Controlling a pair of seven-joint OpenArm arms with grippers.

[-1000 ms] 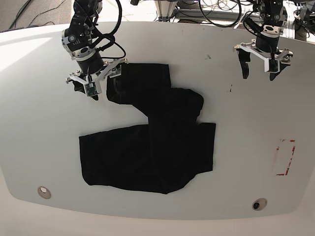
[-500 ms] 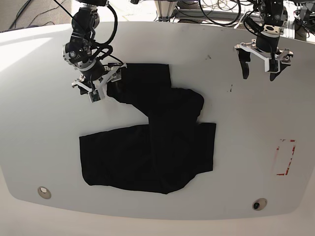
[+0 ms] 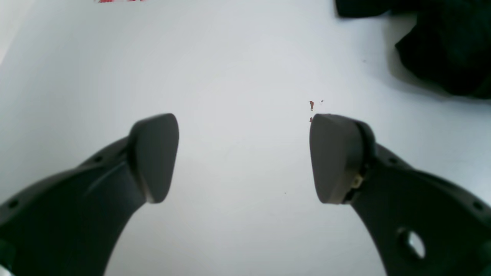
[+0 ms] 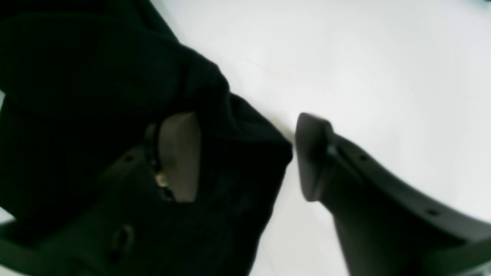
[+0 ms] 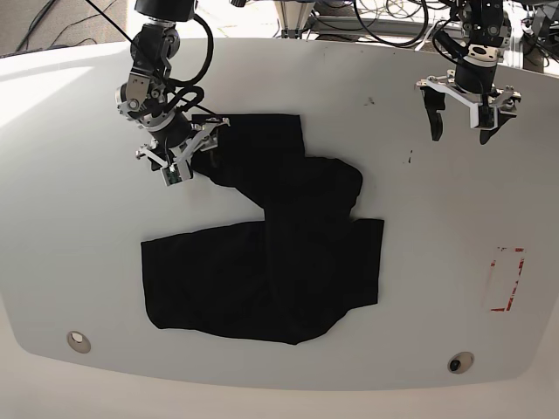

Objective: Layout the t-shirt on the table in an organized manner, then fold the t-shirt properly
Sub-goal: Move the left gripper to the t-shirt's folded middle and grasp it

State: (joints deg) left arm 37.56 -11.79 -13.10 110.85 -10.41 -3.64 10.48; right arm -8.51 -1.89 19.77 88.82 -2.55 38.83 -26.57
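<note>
Clearly I'm early: black cloth t-shirt (image 5: 262, 253) lies bunched on the white bench (image 5: 70, 227), right end effector (image 4: 245, 157) half-open astride its edge, gripping nothing yet, left end effector (image 3: 243, 157) wide open, empty.

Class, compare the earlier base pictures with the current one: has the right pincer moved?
Yes. The right pincer has shifted toward the plain black cloth t-shirt, reaching its upper-left corner on the glossy white table.

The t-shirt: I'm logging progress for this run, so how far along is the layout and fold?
Nothing looks finished: the t-shirt lies crumpled and bunched on the table, not spread flat. In hand: the right gripper straddles a cloth edge at the shirt's upper corner, jaws not yet shut. The left gripper hangs open over bare table, apart from the shirt. Flattening and every fold remain.
</note>
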